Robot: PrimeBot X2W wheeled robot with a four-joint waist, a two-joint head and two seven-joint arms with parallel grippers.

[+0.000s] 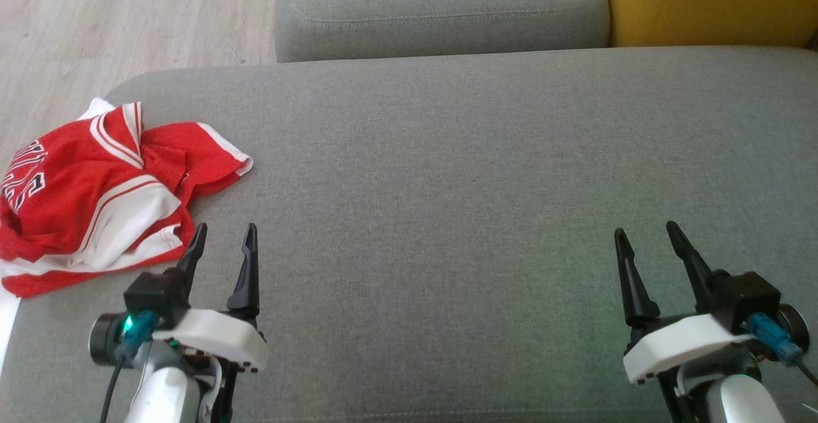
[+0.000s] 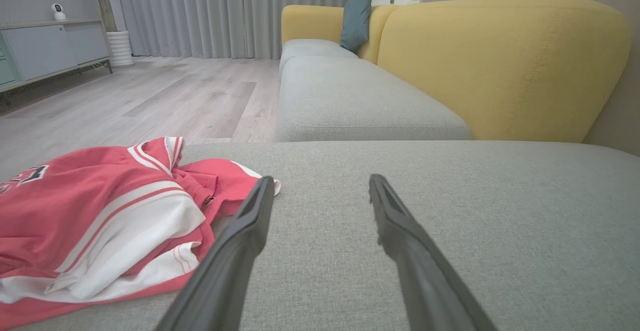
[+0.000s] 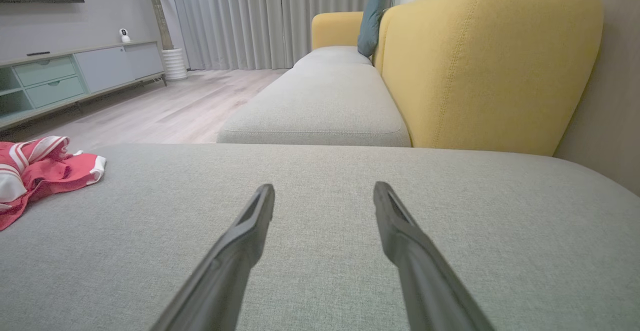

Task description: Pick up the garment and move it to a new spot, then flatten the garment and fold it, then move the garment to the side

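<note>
The garment (image 1: pixel 96 193) is a red jersey with white trim and lettering, lying crumpled at the left edge of the grey sofa cushion (image 1: pixel 447 186). It also shows at the left of the left wrist view, garment (image 2: pixel 100 221), and far left in the right wrist view, garment (image 3: pixel 35 171). My left gripper (image 1: pixel 225 230) stands open just right of the jersey's near corner, its left finger close to the cloth, nothing between the fingers. Far off at the lower right, my right gripper (image 1: pixel 644 228) is open and empty over bare cushion.
A second grey seat cushion (image 1: pixel 441 7) lies beyond, with a yellow backrest (image 1: pixel 709 1) at the far right. Wooden floor (image 1: pixel 96 20) drops away left of the cushion. A teal pillow (image 2: pixel 357 13) and a low sideboard (image 3: pixel 75 71) stand farther off.
</note>
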